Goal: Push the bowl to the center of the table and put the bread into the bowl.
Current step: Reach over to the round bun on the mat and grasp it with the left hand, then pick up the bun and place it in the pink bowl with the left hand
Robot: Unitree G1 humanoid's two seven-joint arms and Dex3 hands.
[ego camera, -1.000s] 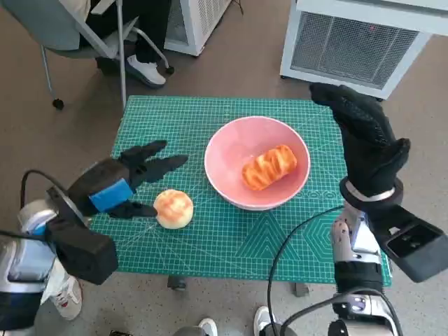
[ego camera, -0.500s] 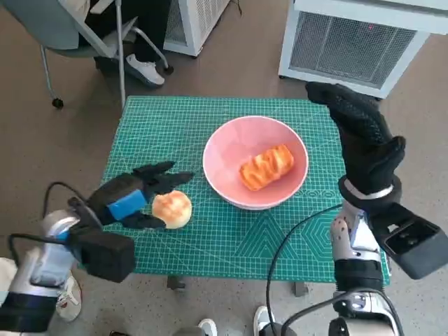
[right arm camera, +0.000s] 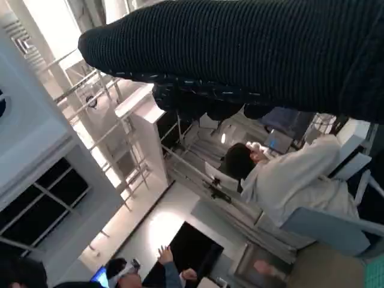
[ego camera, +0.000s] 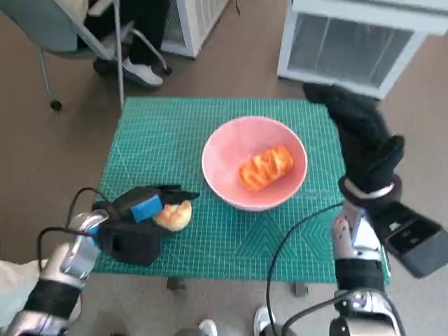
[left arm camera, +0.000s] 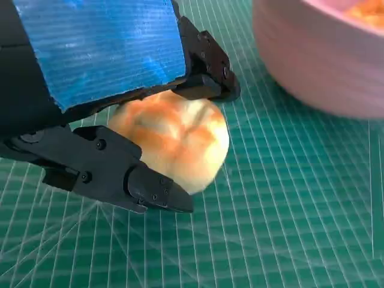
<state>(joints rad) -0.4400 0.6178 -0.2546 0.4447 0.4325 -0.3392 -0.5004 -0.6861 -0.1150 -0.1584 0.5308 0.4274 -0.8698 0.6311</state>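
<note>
Table first: your small table, covered by a green gridded cutting mat, fills the middle of the head view. Behind it, at about 1 o'clock, stands a white ventilated cabinet, and at 11 o'clock you have a grey chair with a person's dark legs and white shoe beside it.

On the mat, just right of its middle, sits the round pink bowl, upright, with an elongated orange-glazed bread roll lying inside it.

At 3 o'clock from the bowl your right hand in its black knitted glove is raised over the table's right edge, fingers extended and apart, holding nothing and clear of the bowl. In its wrist view the glove is a dark band over a room where a person in a pale top sits.

At 8 o'clock from the bowl, near the mat's front edge, your left hand with the blue tape on its back sits over the round pale golden bun. The wrist view shows its black fingers on both sides of the bun, clasping it while it rests on the mat, just beside the bowl's wall but apart from it
</note>
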